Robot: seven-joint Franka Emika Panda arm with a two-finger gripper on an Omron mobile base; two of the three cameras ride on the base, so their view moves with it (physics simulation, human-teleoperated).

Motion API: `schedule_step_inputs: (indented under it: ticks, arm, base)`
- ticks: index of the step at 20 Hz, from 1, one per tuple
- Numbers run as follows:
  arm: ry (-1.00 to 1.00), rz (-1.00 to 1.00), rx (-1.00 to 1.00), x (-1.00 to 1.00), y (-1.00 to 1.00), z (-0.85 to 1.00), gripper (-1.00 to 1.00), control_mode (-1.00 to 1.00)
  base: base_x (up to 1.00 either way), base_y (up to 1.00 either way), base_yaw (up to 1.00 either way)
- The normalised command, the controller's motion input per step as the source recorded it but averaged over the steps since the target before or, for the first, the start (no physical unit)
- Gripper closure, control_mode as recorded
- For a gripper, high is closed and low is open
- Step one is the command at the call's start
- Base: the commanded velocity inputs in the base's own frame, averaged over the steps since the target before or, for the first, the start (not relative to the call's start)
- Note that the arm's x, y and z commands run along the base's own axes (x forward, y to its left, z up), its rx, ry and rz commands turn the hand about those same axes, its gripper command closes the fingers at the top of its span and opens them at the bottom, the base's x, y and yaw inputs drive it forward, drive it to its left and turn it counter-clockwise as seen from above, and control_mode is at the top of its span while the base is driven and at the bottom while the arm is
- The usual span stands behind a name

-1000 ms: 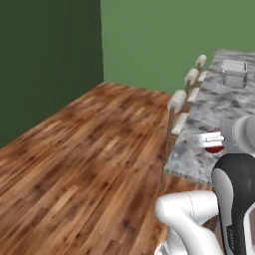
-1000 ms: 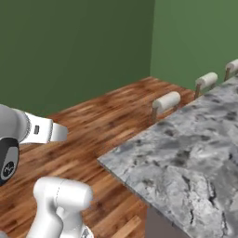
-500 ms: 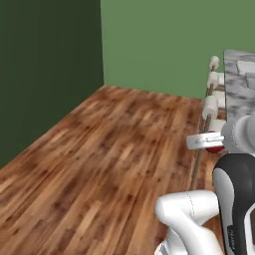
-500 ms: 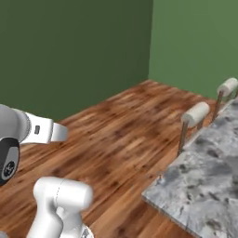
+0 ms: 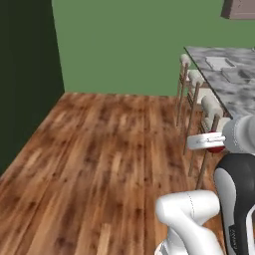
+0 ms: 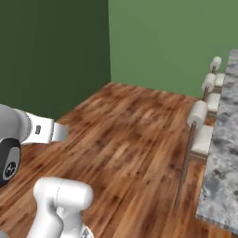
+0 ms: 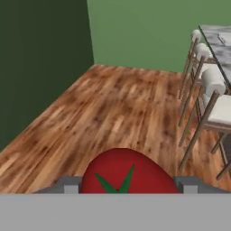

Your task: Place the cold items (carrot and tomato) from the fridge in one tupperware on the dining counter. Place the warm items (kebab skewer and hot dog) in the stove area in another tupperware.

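gripper [image 7: 122, 186]: clamped on the tomato [image 7: 128, 171], held above the floor [image 7: 108, 108]
stools [image 5: 199, 99]: in a row along the counter [image 5: 224, 79]

- The white arm rises from its base at the bottom of both base views, its dark-jointed upper link folded close above the base.
- The hand [image 7: 122, 188] is held up at about shoulder height, pointing forward and tilted down.
- Its two fingers [image 7: 67, 185] stand apart, pressed against either side of a red tomato [image 7: 127, 173], which they grip between them.
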Motion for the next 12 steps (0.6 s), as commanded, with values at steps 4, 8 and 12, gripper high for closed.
schedule_step_inputs:
  ticks: [4,8,12]
  arm:
    - [0.00,0.00,0.00,0.00,0.00,0.00,1.00,1.00]
    - [0.00,0.00,0.00,0.00,0.00,0.00,1.00,1.00]
    - [0.00,0.00,0.00,0.00,0.00,0.00,1.00,1.00]
  base:
    - [0.78,0.81,-0.56]
    - [0.82,0.81,-0.52]
    - [0.89,0.77,-0.52]
